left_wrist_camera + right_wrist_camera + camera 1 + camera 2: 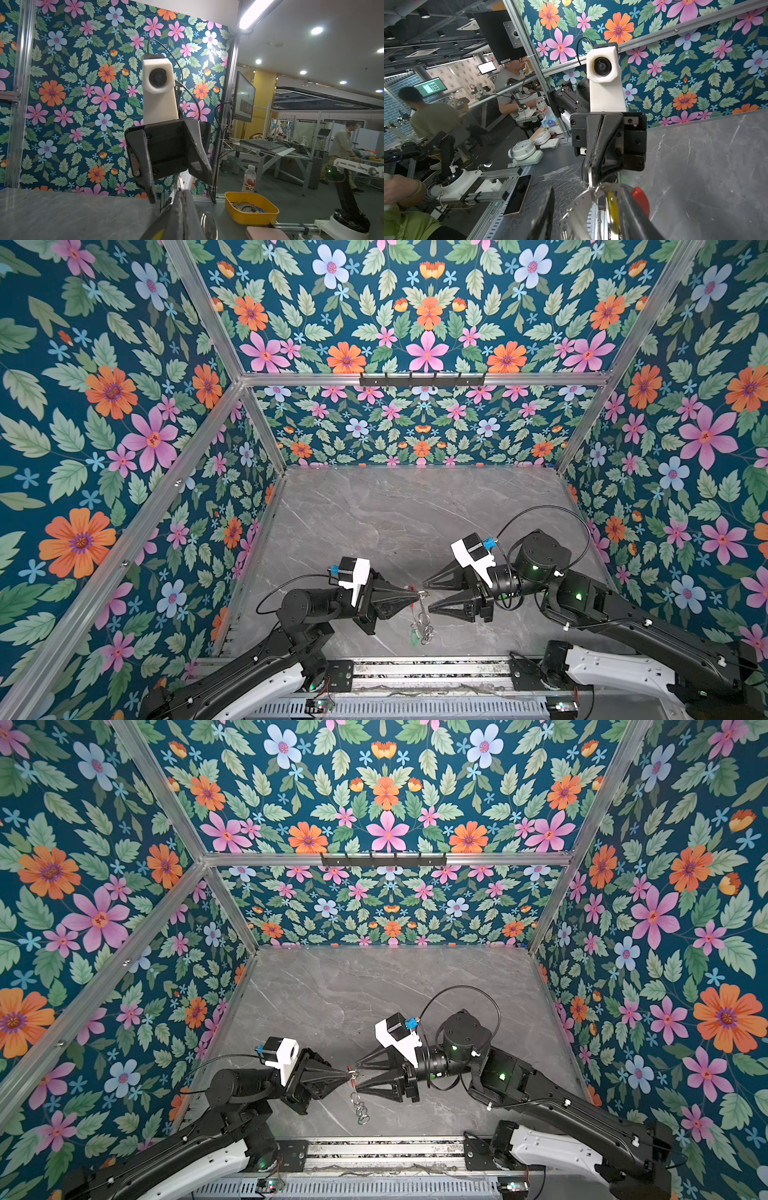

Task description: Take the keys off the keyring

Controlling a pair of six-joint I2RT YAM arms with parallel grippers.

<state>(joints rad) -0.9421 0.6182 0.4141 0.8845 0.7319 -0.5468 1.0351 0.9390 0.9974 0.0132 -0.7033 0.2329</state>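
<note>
Near the front of the tabletop [374, 510] in both top views, left gripper [415, 594] is clenched on the top of the keyring [422, 616], green tag [414, 637] dangling lowest; right gripper [427, 595] gapes released beside it; left wrist view: same clench, close up; right wrist view: keyring [581, 201] and yellow tag [612, 207] between its spread fingers [546, 216].

Grey marble table inside a flower-papered booth.
The table [395, 510] is walled left, right and far by floral wallpaper [124, 406] on an aluminium frame [540, 379]; a black hook rail [422, 380] sits on the far crossbar. Outside the booth, a bottle [249, 180] stands near a yellow tub [249, 218].
</note>
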